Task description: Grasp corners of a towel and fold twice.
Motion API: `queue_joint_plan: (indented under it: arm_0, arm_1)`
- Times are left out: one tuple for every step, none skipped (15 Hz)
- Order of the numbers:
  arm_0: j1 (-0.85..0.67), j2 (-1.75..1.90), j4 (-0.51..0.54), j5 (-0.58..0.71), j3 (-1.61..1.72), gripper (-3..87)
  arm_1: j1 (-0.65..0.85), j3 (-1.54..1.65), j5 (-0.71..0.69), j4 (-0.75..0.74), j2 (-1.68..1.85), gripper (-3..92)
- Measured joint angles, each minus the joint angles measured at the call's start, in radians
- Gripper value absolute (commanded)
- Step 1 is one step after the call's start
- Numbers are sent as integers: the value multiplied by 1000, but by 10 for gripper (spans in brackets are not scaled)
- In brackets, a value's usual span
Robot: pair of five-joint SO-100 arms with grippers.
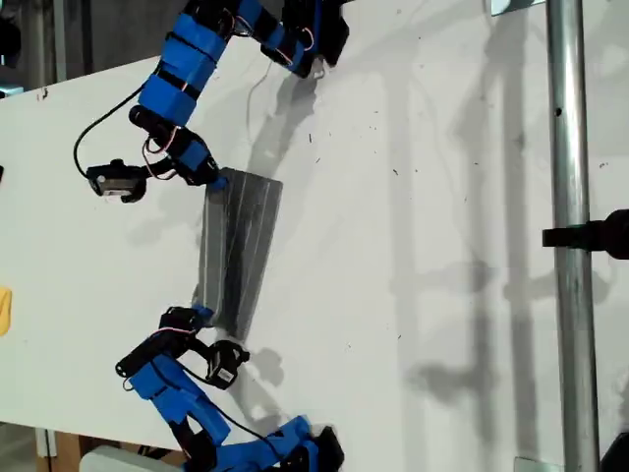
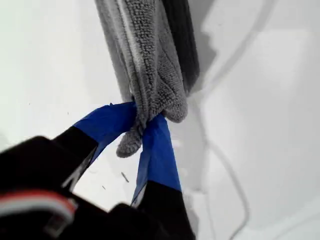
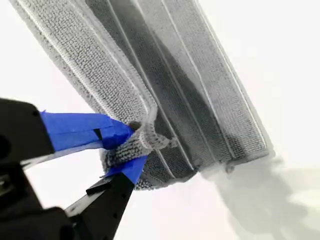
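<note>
The towel (image 1: pixel 239 246), grey with fine pale stripes, lies folded into a long narrow strip on the white table (image 1: pixel 413 246). In the exterior view my first gripper (image 1: pixel 218 179) is at the strip's upper end. It is shut on a bunched corner (image 2: pixel 131 142) of the towel (image 2: pixel 150 55), pinched between its blue fingers (image 2: pixel 160 150). At the strip's lower end my second gripper (image 1: pixel 201 315) is shut on another corner (image 3: pixel 142 140) of the towel (image 3: pixel 200 95). That corner is crumpled between its blue-taped fingertips (image 3: pixel 100 129).
A small yellow object (image 1: pixel 4 310) sits at the exterior view's left edge. A metal pole (image 1: pixel 572 256) with a black clamp (image 1: pixel 601 234) runs down the exterior view's right. A thin white cable (image 2: pixel 227 165) lies on the table near my first gripper.
</note>
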Motion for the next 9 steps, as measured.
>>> queue_joint_plan:
  arm_0:
    - [3,0,12,-14,25,-28]
    - [17,0,18,-21,64,-27]
    - [26,0,17,-37,98,-25]
    - [31,0,11,-34,146,-23]
    - [32,0,-9,-38,193,-22]
    - [32,-5,-31,-41,232,-20]
    - [32,-18,-55,-41,267,-17]
    - [32,-43,-83,-44,279,-17]
    - [31,-77,-100,-44,281,-17]
  arm_1:
    - [-49,48,26,-28,-3,-3]
    - [-89,83,63,-54,-12,-3]
    - [-121,106,97,-71,-57,-3]
    - [-137,138,123,-100,-89,-3]
    - [-141,170,143,-137,-118,-3]
    - [-141,176,152,-161,-158,-3]
    - [-141,181,158,-183,-198,-3]
    - [-141,183,160,-204,-233,-3]
    - [-137,183,160,-225,-273,-3]
